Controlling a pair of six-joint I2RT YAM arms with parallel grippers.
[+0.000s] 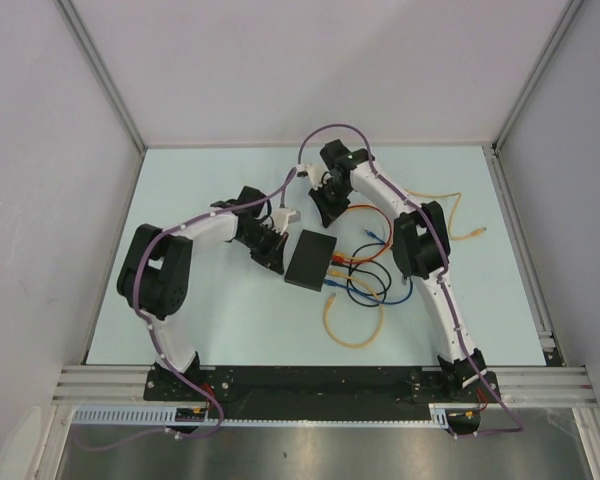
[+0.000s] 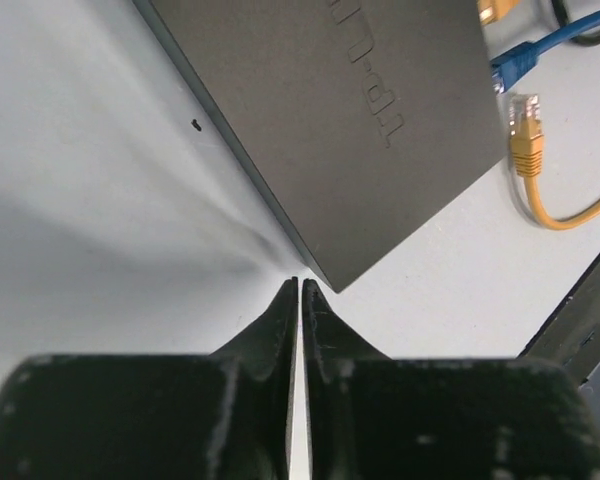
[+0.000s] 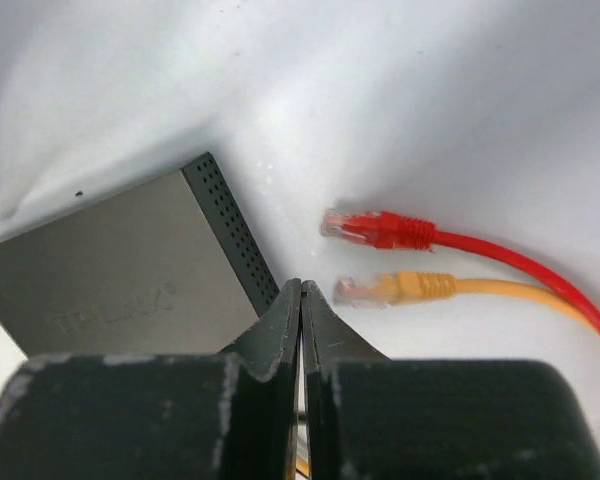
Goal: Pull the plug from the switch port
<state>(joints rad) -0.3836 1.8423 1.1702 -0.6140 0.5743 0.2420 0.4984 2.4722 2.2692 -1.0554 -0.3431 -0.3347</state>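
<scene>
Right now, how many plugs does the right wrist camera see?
2: a red plug right of the black box, and an orange plug just below it. More may be hidden.

**Right wrist view.** Relief lettering [image 3: 110,312] in the same matte black as the casing stands on the top face of the switch [image 3: 130,255]. It reads "TP-LINK" and is faint. It runs along the near part of the face, rising slightly toward the right.

**Left wrist view.** The same brand mark [image 2: 365,75] appears turned sideways on the top of the switch. Its letters are large and sharp-edged, and the upper frame edge cuts off the last of them.

**Top external view.** The mark on the switch is too small to read. No other text, number or sign is legible in any view.
</scene>
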